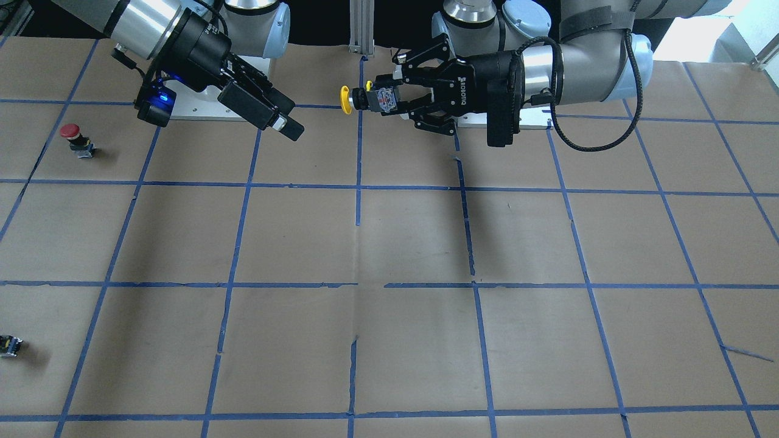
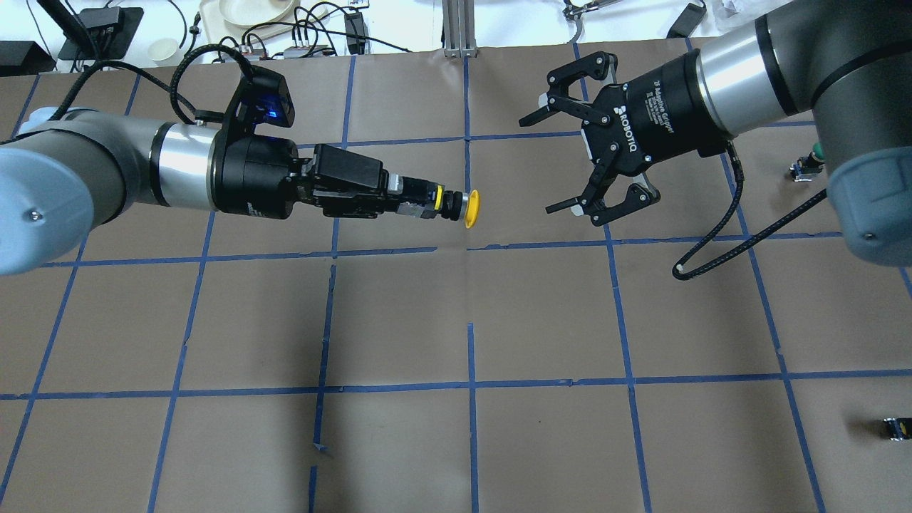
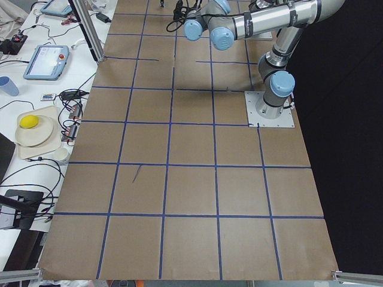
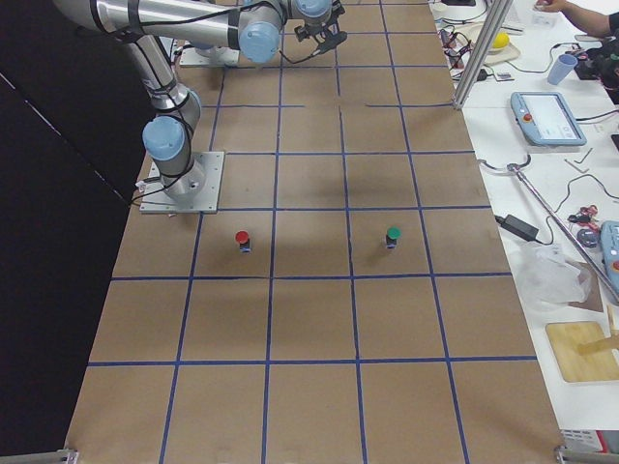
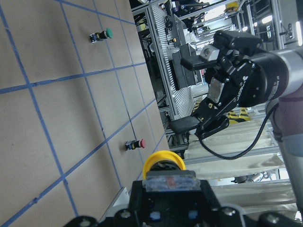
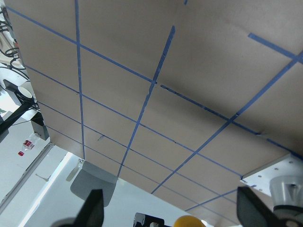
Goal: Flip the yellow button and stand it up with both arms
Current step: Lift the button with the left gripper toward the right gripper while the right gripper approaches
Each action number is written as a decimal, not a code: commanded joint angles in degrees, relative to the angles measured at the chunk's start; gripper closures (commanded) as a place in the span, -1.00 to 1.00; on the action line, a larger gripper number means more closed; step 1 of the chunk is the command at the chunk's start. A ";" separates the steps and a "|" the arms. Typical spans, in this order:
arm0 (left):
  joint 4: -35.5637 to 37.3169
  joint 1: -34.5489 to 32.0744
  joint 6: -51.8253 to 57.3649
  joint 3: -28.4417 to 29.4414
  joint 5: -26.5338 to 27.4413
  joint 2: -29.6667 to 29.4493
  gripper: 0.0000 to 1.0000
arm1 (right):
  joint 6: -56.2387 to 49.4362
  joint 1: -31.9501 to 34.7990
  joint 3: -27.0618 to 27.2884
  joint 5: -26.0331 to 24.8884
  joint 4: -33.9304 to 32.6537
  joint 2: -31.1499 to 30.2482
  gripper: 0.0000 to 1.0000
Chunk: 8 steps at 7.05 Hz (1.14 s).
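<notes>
The brown paper-covered counter (image 2: 541, 320), ruled into squares with blue tape, fills most of what I can see. Over its robot-side half the two arms reach in towards each other. The left arm (image 2: 107, 164) stretches out nearly level, and the right arm (image 2: 784, 71) comes down at a slant from the other side.

The left hand (image 2: 420, 199) is clamped on the blocky body of the yellow button (image 2: 456, 206) and holds it in the air, clear of the counter. The button lies sideways – its body is pinched between the fingers and its round yellow cap sticks out past the fingertips, aimed at the other hand.

The right hand (image 2: 552, 164) faces it with its fingers spread wide and nothing between them. It does not touch the button; a clear gap separates the cap from its fingertips.

Standing on the counter, well off behind the right hand on the side away from the left one, are a red-capped button (image 1: 72, 135) and a green-capped button (image 4: 393, 235). They stand apart from each other, with the red one nearer the robot's base.
</notes>
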 commanded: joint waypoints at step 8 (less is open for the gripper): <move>0.44 -0.43 -0.91 -1.81 -11.08 0.62 0.85 | 9.40 0.49 1.17 11.48 -2.88 0.93 -0.99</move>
